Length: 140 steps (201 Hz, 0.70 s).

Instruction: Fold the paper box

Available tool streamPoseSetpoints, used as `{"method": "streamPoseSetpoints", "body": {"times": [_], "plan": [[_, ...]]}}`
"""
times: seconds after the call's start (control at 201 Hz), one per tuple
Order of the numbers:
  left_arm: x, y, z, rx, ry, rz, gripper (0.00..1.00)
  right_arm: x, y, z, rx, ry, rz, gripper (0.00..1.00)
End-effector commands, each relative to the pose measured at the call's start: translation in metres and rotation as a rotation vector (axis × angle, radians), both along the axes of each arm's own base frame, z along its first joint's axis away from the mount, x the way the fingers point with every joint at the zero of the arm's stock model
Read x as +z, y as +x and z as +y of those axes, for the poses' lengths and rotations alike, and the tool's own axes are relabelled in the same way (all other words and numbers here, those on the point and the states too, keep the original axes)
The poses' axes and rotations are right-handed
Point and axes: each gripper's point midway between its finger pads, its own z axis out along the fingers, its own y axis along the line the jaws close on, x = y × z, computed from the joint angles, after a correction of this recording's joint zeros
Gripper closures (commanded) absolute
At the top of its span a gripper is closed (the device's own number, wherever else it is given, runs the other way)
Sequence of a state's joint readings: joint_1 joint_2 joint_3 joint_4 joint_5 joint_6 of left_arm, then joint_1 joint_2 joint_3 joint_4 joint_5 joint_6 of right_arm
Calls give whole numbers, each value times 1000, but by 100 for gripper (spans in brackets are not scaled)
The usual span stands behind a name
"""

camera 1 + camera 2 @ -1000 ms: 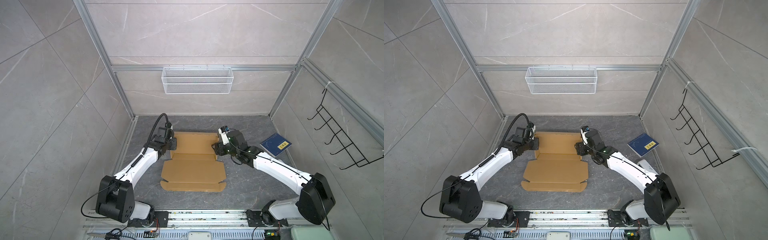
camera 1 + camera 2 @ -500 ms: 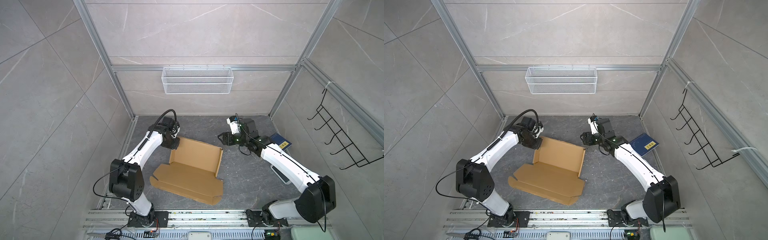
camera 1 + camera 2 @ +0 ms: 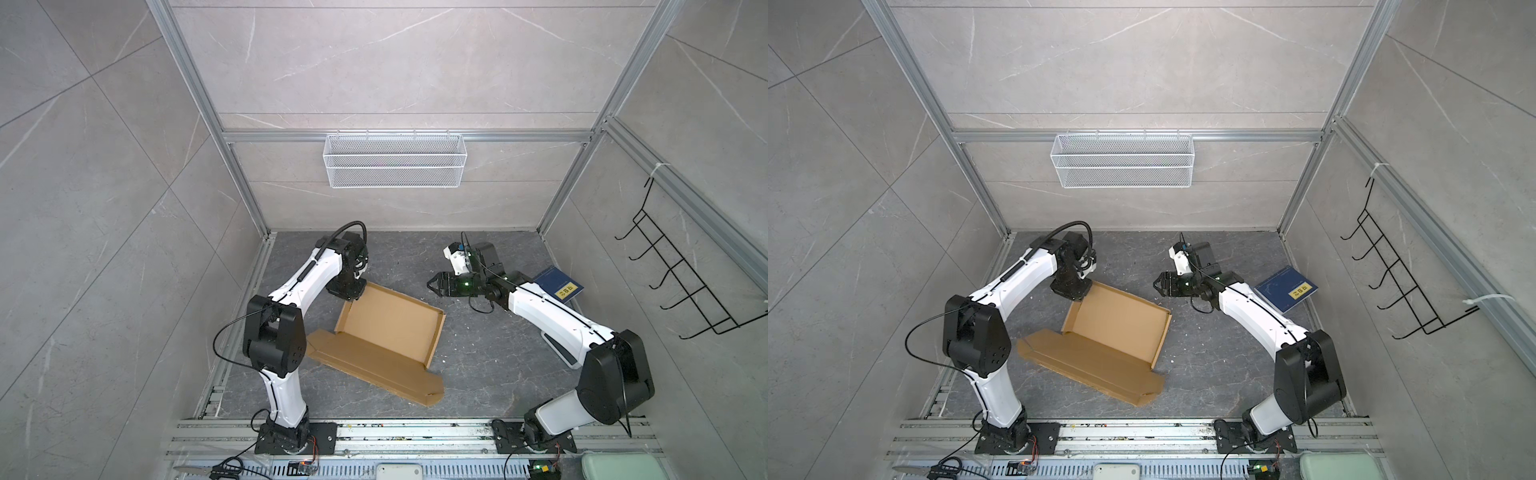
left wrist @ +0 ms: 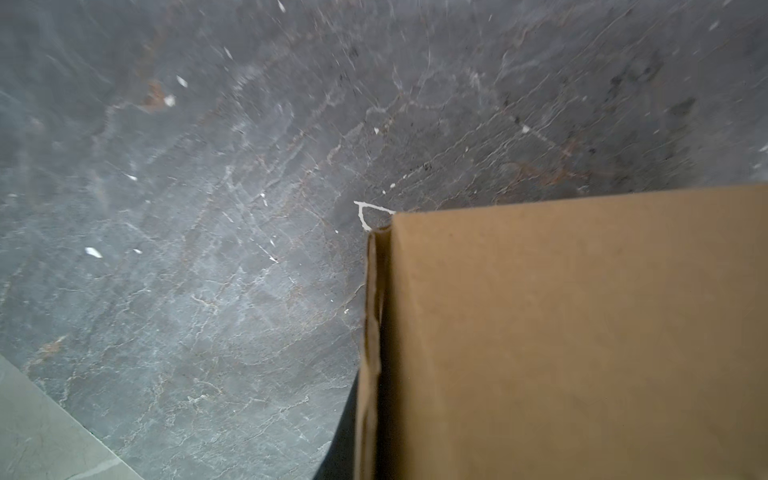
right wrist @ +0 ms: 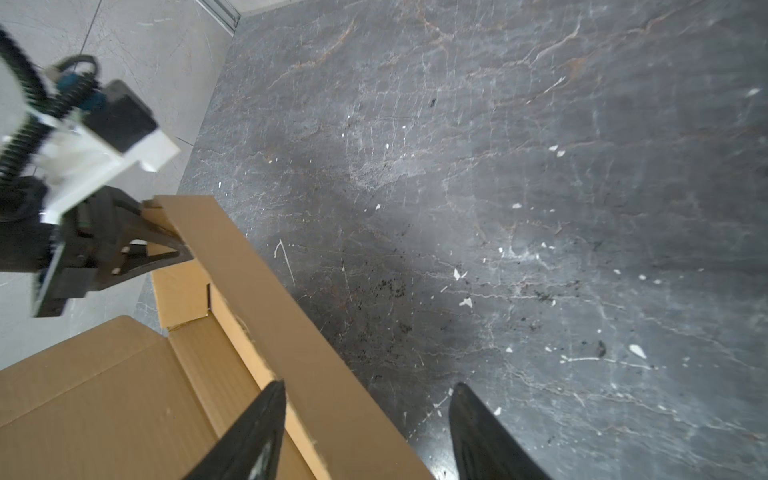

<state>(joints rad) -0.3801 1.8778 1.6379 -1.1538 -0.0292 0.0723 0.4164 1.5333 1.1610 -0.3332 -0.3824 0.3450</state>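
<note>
- The paper box (image 3: pixel 386 332) is lying askew on the grey tabletop (image 3: pixel 478 365) between the two arms. Its shallow tray part is sitting farther back with low walls standing up, and a long flap is slanting up toward the near edge.
- The left hand (image 3: pixel 353 293) is pinching the tray's far-left corner, its jaws closed tight on the cardboard wall; the right wrist view is showing this grip (image 5: pixel 174 245).
- The right hand (image 3: pixel 432 286) is hovering near the tray's far-right corner with its jaws parted and nothing between them (image 5: pixel 368 388).
- A blue book (image 3: pixel 559 284) is lying beside the right arm, well apart from the box.
</note>
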Motion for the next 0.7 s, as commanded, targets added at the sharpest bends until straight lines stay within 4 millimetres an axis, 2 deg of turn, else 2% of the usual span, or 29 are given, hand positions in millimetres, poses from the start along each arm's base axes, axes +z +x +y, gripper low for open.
{"method": "streamPoseSetpoints", "body": {"times": [0.0, 0.189, 0.468, 0.692], "plan": [[2, 3, 1, -17, 32, 22, 96, -5, -1, 2, -1, 29, 10, 35], [-7, 18, -6, -43, 65, 42, 92, -9, -2, 1, -5, 24, 10, 36], [-17, 41, -16, -49, 71, 39, 71, -23, -4, 2, 6, 1, 32, 37], [-16, 51, -20, -50, 62, 20, 63, -25, -4, 1, 12, -14, 35, 37]]}}
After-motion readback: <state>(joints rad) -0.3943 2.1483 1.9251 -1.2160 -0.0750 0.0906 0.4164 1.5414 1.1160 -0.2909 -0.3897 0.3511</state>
